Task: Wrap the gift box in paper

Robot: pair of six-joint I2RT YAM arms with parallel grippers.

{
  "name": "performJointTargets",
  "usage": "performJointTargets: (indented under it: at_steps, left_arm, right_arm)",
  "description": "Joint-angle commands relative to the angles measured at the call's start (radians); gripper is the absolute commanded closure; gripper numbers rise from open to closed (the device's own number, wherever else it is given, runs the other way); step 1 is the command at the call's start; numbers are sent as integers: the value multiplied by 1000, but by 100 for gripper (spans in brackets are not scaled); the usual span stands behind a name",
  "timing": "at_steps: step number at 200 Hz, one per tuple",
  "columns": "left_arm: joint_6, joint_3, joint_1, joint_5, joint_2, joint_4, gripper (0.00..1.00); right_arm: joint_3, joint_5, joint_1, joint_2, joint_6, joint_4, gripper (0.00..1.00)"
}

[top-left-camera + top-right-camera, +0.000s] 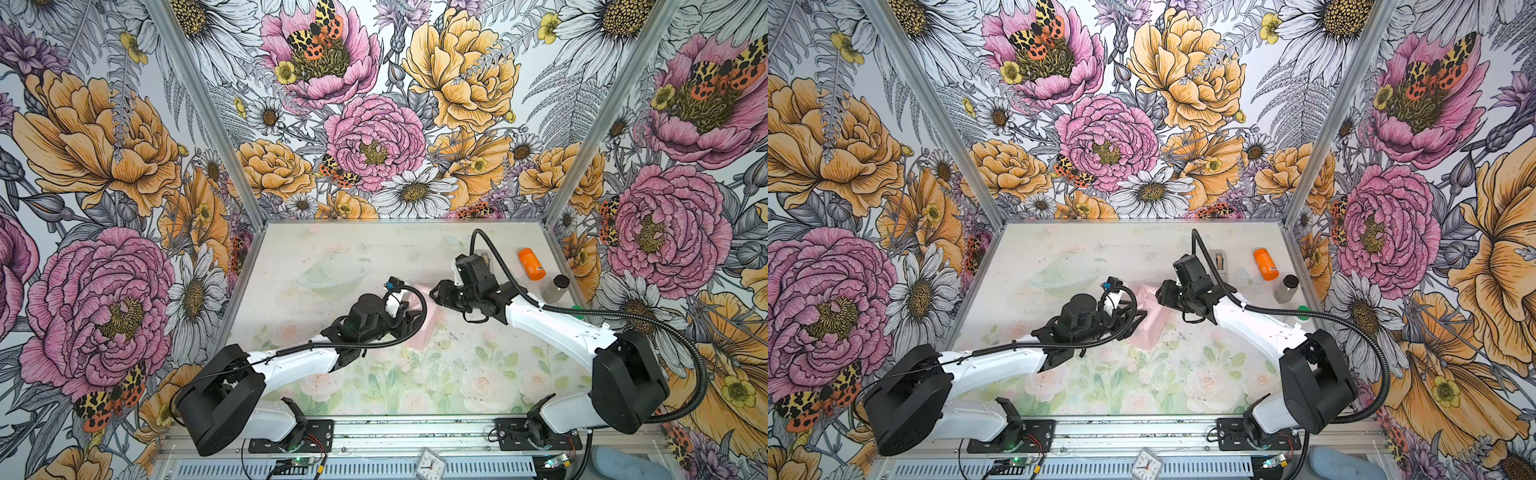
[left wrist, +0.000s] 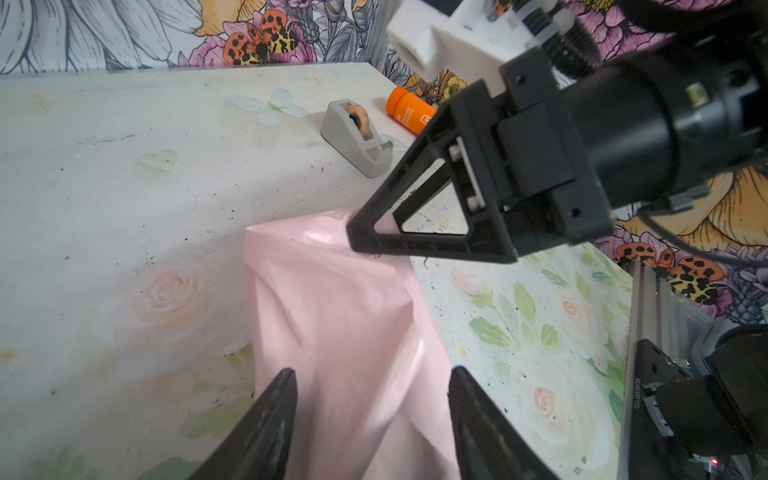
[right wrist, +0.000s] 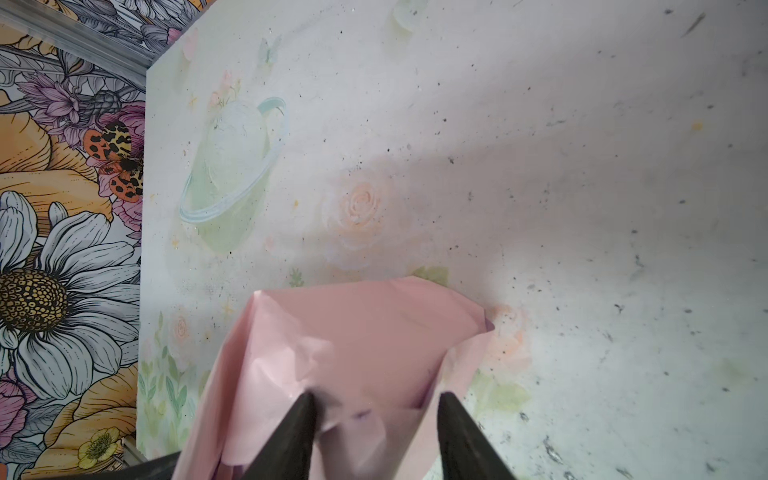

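Two arms reach over a pale tabletop (image 1: 365, 249) printed with faded roses, green leaves and a green teacup. Dark specks and scuffs mark it throughout. Bold floral wallpaper (image 1: 374, 124) of peonies, daisies and spotted moths covers three walls around the bay. Aluminium posts stand at the two rear corners. An aluminium rail (image 1: 415, 434) runs along the lower edge in both top views and carries the arm bases.

The paper (image 1: 424, 332) (image 1: 1148, 320) lies at mid-table in both top views. Its pink face is outward, and it is creased and raised into a tent. What lies beneath it is hidden. A sliver of lilac shows at one corner in the right wrist view.

The left gripper (image 2: 374, 428) has its fingers apart with the paper running between them; contact cannot be confirmed. The right gripper (image 3: 378, 432) also has its fingers apart, set astride the raised fold. In the left wrist view its tip meets the paper's upper edge.

At the upper right of the table in a top view are four items:
- a grey tape dispenser (image 1: 1219, 259);
- an orange bottle (image 1: 1265, 263) lying on its side;
- a small clear jar (image 1: 1286, 289), upright, with a dark cap;
- a green lid (image 1: 1303, 309), partly behind the right arm.

A small clock (image 1: 1146, 464) sits at the lower edge.
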Motion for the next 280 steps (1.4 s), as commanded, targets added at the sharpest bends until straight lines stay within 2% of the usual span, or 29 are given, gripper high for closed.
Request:
performJointTargets:
  at_steps: [1, 73, 132, 145, 186, 216, 239, 264, 280]
  left_arm:
    - [-22, -28, 16, -68, -57, -76, 37]
    - [-91, -87, 42, -127, -100, -103, 39]
    - [-127, -46, 88, -70, -20, 10, 47]
    - [-134, -36, 92, -53, 8, 41, 51]
    - [-151, -20, 98, -7, 62, 108, 73]
    - [-150, -21, 95, 10, 57, 122, 85]
    - [-147, -20, 95, 6, 43, 122, 98]
    - [-146, -12, 93, 10, 39, 122, 99]
    - [-147, -2, 90, 15, 44, 124, 84]
  right_arm:
    - [0, 24, 0, 4, -26, -44, 53]
    - [-32, 7, 13, -19, -36, -42, 53]
    - [-52, -6, 23, -36, -63, -41, 53]
    - [-52, -10, 25, -36, -65, -41, 53]
    - [-63, -7, 29, -43, -69, -42, 53]
    - [-70, -1, 29, -50, -67, -42, 54]
    - [-70, 3, 29, -49, -65, -41, 53]
    - [-71, 5, 31, -50, -65, -41, 53]
    - [-71, 6, 31, -52, -66, -41, 53]
